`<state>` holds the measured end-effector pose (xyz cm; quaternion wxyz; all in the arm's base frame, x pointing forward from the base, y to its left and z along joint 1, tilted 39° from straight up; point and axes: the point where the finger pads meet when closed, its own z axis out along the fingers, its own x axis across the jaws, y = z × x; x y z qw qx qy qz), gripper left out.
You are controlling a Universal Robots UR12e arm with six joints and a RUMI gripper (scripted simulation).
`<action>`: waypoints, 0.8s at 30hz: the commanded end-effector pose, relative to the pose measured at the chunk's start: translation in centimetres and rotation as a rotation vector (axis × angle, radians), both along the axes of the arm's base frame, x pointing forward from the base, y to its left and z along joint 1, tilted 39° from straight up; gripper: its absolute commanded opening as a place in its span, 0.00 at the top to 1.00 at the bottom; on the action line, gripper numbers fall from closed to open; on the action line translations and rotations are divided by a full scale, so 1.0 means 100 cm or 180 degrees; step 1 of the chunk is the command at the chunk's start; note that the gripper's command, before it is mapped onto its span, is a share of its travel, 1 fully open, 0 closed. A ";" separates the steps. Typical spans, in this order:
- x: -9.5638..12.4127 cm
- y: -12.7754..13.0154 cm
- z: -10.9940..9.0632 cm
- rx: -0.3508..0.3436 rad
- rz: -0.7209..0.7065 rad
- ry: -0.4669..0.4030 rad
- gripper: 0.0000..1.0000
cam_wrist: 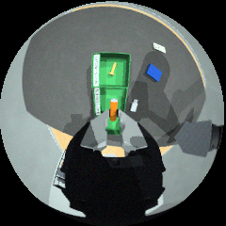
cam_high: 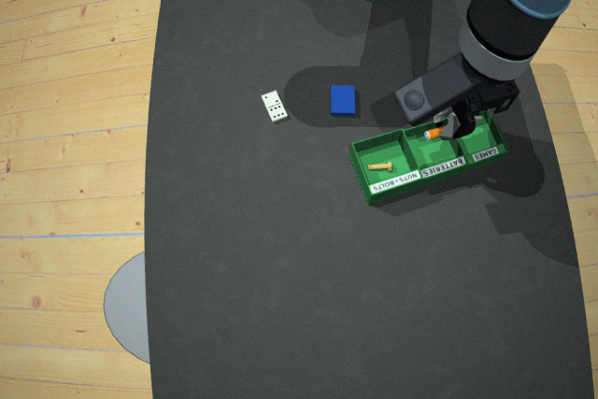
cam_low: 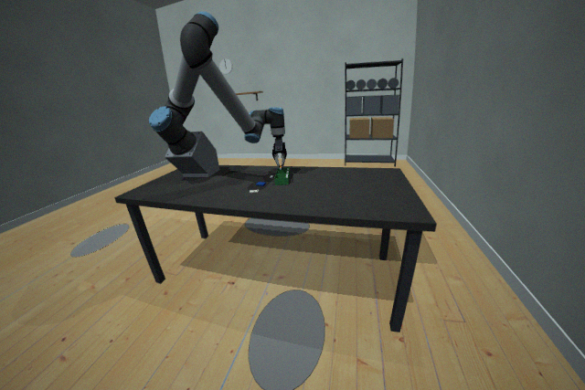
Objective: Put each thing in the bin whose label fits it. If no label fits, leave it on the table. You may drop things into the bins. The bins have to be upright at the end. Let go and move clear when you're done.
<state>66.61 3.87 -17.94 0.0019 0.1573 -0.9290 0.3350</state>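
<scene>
My gripper (cam_high: 447, 128) (cam_low: 281, 165) (cam_wrist: 113, 109) is shut on an orange battery with a light end (cam_high: 433, 134) (cam_wrist: 114, 106), held above the BATTERIES compartment. The green three-part bin tray (cam_high: 386, 192) (cam_low: 282, 180) (cam_wrist: 128, 71) stands upright, labelled NUTS+BOLTS, BATTERIES and GAMES. A brass-coloured bolt (cam_high: 378, 166) (cam_wrist: 113, 69) lies in NUTS+BOLTS. A white domino (cam_high: 274, 106) (cam_low: 253, 191) (cam_wrist: 159, 47) and a blue block (cam_high: 343, 100) (cam_low: 260, 184) (cam_wrist: 154, 72) lie on the table. A whitish USB stick (cam_wrist: 135, 105) lies beside the tray, hidden in the top view by the arm.
The black table (cam_high: 290, 288) (cam_low: 340, 196) carries the tray and loose things. The wrist's dark camera housing (cam_high: 430, 90) hangs over the tray's arm side. The arm base (cam_low: 200, 159) stands at the table's far left in the exterior view.
</scene>
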 end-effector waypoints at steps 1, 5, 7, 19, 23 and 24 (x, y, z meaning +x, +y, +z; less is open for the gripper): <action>0.005 -0.001 0.004 0.0005 -0.0002 -0.0021 1.00; 0.006 -0.004 -0.001 0.0005 -0.0004 -0.0015 1.00; 0.006 -0.007 -0.004 0.0005 -0.0004 -0.0015 1.00; 0.008 -0.019 -0.020 0.0005 -0.0004 -0.0015 1.00; 0.009 -0.024 -0.026 0.0005 -0.0004 -0.0015 1.00; 0.009 -0.025 -0.028 0.0005 -0.0004 -0.0015 1.00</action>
